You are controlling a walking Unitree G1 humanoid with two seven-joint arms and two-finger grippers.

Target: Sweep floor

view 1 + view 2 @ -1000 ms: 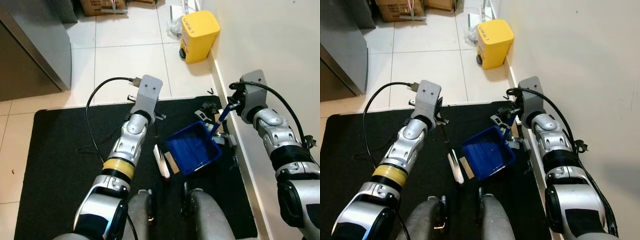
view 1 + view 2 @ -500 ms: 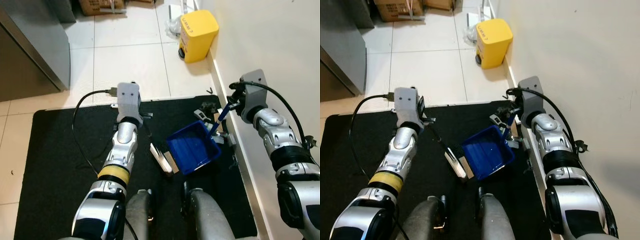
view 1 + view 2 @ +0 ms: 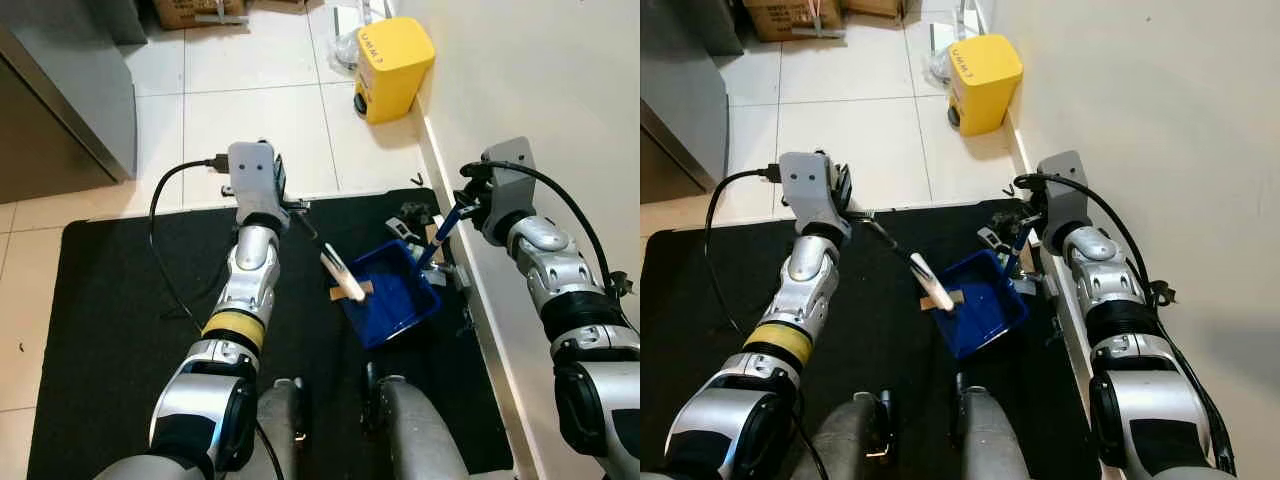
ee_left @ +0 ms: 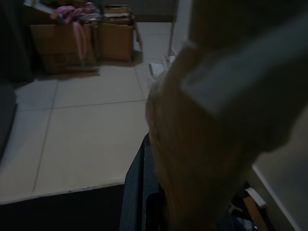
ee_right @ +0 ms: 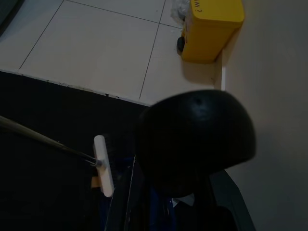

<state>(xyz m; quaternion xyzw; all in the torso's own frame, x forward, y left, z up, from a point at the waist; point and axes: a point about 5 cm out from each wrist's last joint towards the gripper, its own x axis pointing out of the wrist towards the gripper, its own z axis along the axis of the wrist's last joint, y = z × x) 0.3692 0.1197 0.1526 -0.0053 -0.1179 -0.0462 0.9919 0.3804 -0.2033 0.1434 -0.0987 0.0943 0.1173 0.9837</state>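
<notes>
A blue dustpan (image 3: 392,298) lies on the black mat (image 3: 120,300) beside the wall. My right gripper (image 3: 463,206) is shut on its blue handle (image 3: 441,236), up by the skirting. My left gripper (image 3: 288,208) is shut on the thin handle of a small brush. The brush's white head (image 3: 342,274) hangs over the pan's open lip. A brown scrap (image 3: 351,291) lies at that lip, under the brush head. In the right wrist view the brush head (image 5: 103,166) and scrap (image 5: 95,182) sit next to a dark rounded knob (image 5: 195,134).
A yellow bin (image 3: 397,68) stands against the wall (image 3: 530,80) beyond the mat. A grey cabinet (image 3: 60,90) is at the far left, with cardboard boxes (image 4: 82,41) behind. Small clutter (image 3: 415,215) lies on the mat near the skirting. White tiles (image 3: 250,110) stretch ahead.
My left arm swung the brush right and up, from the mat left of the pan to over its lip. The brown scrap moved along to the lip. The right arm held still.
</notes>
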